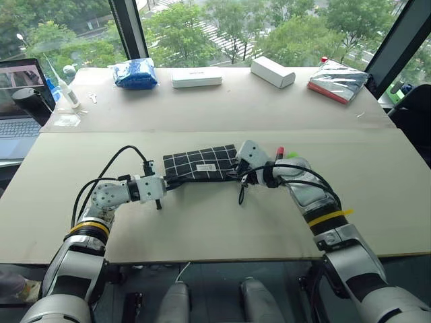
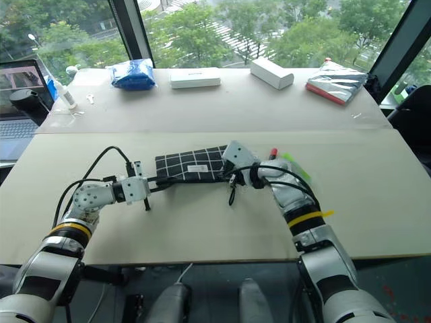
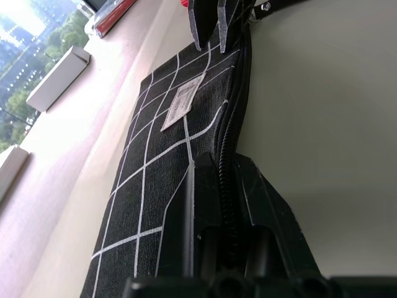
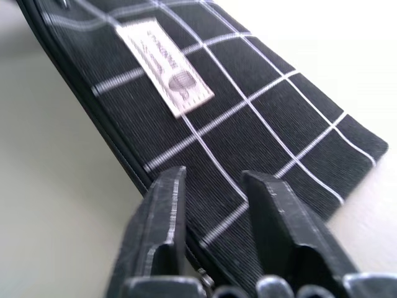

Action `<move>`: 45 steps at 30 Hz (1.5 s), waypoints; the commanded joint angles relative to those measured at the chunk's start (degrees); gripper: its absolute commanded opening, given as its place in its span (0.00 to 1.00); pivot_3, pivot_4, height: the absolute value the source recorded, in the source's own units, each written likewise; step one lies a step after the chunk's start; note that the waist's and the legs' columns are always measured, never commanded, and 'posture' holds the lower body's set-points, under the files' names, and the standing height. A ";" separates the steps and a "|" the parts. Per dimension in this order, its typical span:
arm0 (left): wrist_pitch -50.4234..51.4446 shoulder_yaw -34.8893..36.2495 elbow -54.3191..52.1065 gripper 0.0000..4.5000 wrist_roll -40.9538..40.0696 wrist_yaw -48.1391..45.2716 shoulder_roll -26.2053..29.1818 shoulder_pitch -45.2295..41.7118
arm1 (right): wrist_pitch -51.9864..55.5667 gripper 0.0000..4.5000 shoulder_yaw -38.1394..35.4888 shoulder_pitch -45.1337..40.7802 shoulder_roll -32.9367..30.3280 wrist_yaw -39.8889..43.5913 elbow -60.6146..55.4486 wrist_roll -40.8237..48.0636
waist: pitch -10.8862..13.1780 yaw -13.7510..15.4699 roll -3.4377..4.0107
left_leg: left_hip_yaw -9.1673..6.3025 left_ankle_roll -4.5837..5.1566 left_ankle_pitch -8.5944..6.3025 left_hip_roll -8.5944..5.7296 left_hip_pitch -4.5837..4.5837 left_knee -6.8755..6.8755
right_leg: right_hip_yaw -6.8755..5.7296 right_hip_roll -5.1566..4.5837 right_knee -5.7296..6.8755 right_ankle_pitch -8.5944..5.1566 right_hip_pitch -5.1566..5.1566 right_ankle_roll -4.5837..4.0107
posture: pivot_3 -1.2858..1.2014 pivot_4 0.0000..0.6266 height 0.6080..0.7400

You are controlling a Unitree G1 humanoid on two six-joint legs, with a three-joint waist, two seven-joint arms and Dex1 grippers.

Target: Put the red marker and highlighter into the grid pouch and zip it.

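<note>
left gripper point(image 3: 220, 186) clamps grid pouch point(image 1: 199, 163) zipper edge; right gripper point(image 4: 214, 205) seemingly parted.

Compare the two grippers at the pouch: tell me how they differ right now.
The left gripper is shut on the grid pouch, pinching its zipper edge at one end. The right gripper stands open over the pouch's other end, fingers apart above the fabric. Both have black fingers and point toward each other along the pouch.
</note>
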 commanded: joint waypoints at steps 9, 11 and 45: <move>19.11 7.28 -19.03 0.00 -5.27 8.31 -1.75 10.07 | 18.22 0.70 -18.16 -6.14 -6.75 4.34 -12.69 22.98 | 0.04 -0.01 0.04 | -0.15 0.01 -0.01 0.01 -0.11 -0.01 | -0.13 0.00 -0.01 0.01 -0.06 -0.01 | 0.52 0.24 1.00; 22.11 7.75 -22.73 0.00 -5.01 10.01 -2.27 11.70 | 16.70 0.70 -15.22 -4.14 -7.68 2.74 -12.67 19.78 | 0.04 -0.05 0.04 | -0.15 0.02 -0.01 0.01 -0.08 0.00 | -0.13 0.01 0.01 0.01 -0.04 -0.01 | 0.52 0.24 1.00; 48.40 8.90 -52.21 0.00 -4.92 22.53 -9.88 20.90 | -3.41 0.56 -5.41 -10.13 3.13 -15.84 13.18 2.58 | 0.04 -1.09 0.03 | -0.13 -0.16 0.12 0.00 -0.69 0.05 | -0.04 0.03 0.44 0.08 -0.92 -0.11 | 0.52 0.24 1.00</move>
